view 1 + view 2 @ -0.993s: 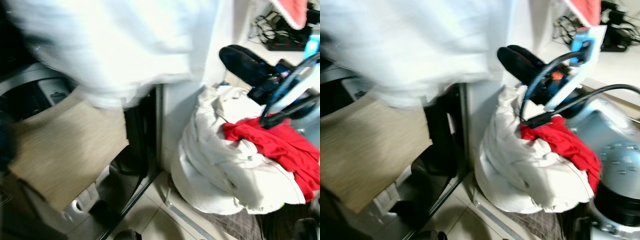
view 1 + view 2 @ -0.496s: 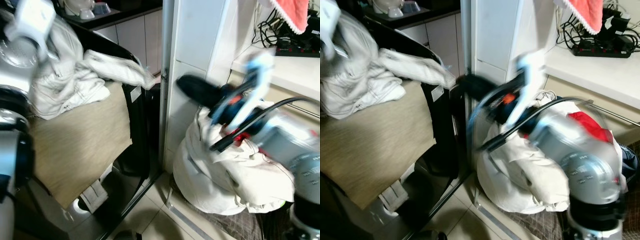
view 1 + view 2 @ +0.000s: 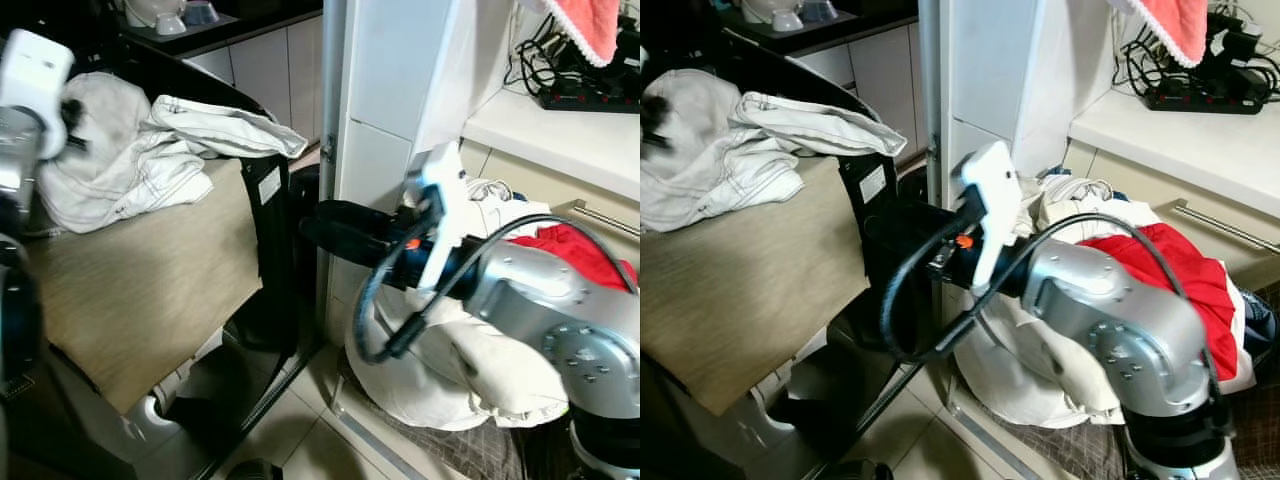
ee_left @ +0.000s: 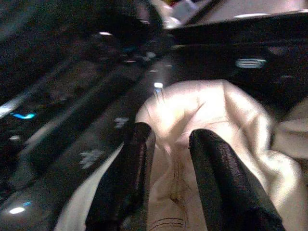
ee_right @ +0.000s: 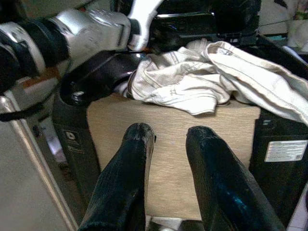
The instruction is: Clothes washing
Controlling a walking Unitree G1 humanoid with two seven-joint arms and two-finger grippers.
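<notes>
The left pincer [image 4: 166, 159] grips the white garment [image 3: 120, 160] on the washer lid [image 3: 150, 290]; the right pincer [image 5: 166, 144], open and empty, points toward it from farther off.

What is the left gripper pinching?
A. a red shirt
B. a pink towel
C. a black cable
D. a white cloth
D: in the left wrist view the left gripper has its fingers closed on a fold of the white cloth that lies on the tan board.

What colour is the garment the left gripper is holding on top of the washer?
Off-white with dark stitching: the garment, clearest in the right wrist view.
</notes>
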